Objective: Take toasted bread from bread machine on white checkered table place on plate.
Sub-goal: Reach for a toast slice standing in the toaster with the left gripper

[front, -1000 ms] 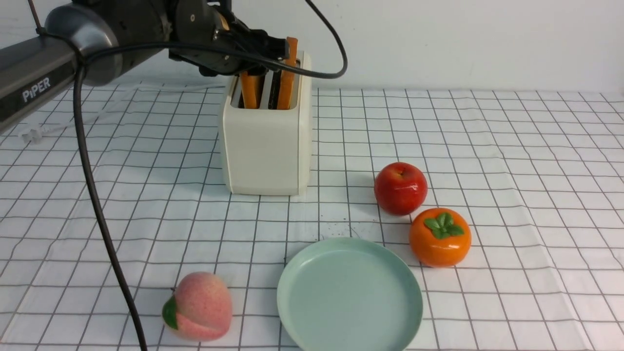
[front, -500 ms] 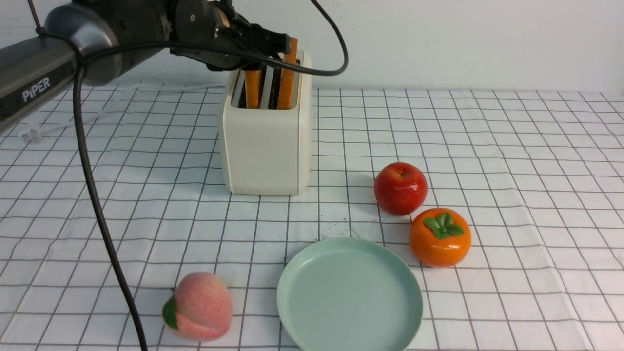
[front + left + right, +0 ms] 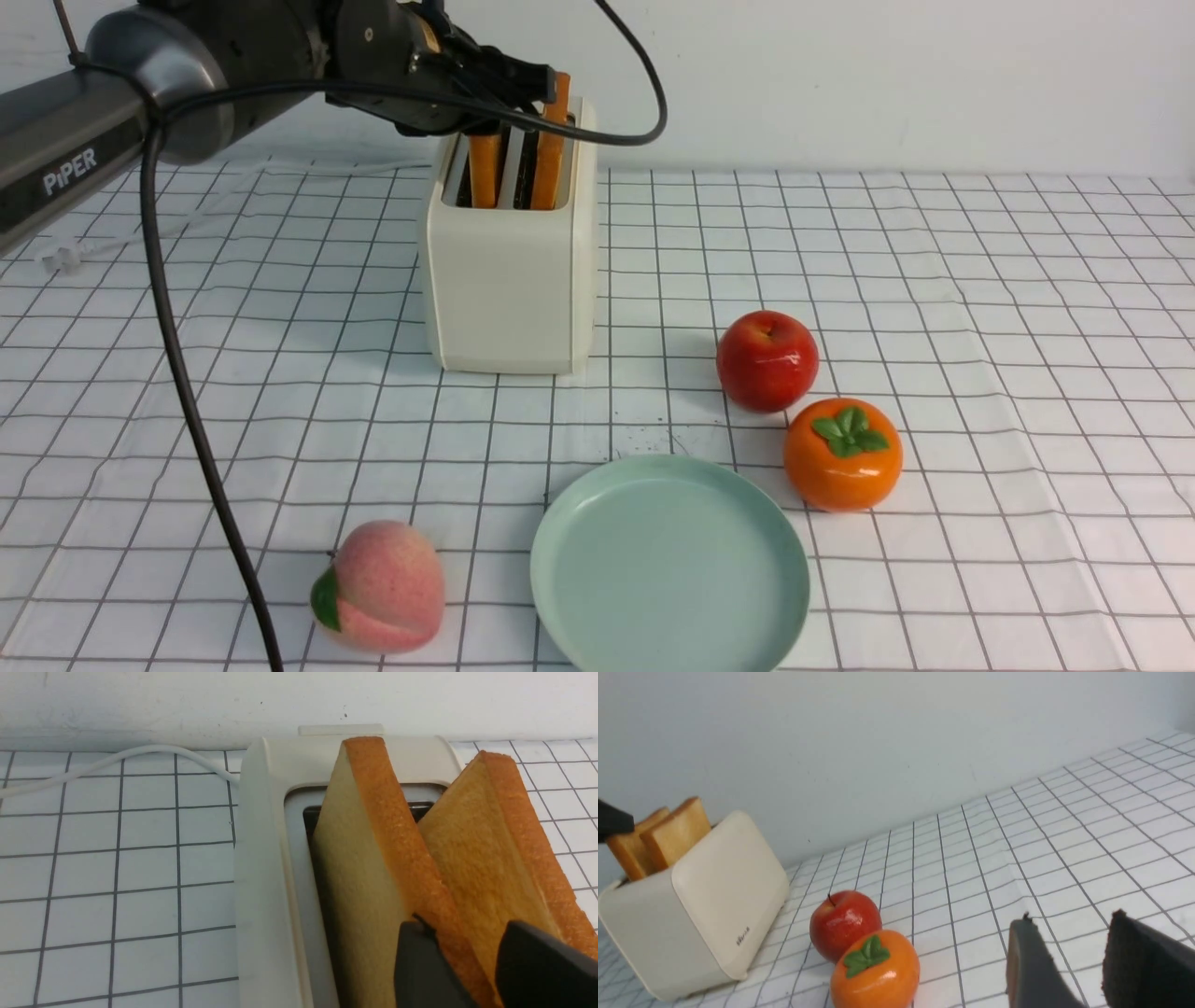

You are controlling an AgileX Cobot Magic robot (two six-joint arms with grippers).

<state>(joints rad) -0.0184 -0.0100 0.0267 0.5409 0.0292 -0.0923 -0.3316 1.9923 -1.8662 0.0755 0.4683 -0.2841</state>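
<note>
The cream-white bread machine (image 3: pixel 509 289) stands on the white checkered table (image 3: pixel 934 280), far centre. Two slices of toasted bread stand in its slots, the left slice (image 3: pixel 484 173) and the right slice (image 3: pixel 549 159). My left gripper (image 3: pixel 527 89) hovers over the slots. In the left wrist view the left gripper (image 3: pixel 467 928) is partly closed, with the crust of the left slice (image 3: pixel 355 882) running between the jaws and the right slice (image 3: pixel 486 858) beside it. The mint-green plate (image 3: pixel 667 569) sits empty near the front. My right gripper (image 3: pixel 1069 919) is open and empty above the cloth.
A red apple (image 3: pixel 767 361) and an orange persimmon (image 3: pixel 842 455) sit right of the plate. A pink peach (image 3: pixel 383 586) lies left of it. The left arm's black cable (image 3: pixel 187 392) hangs at the left. A white cord (image 3: pixel 117 758) runs behind the toaster by the wall.
My left gripper has risen a little over the toaster's slots. The left slice has shifted slightly to the right. My right gripper has risen and turned. Everything else on the table is unchanged.
</note>
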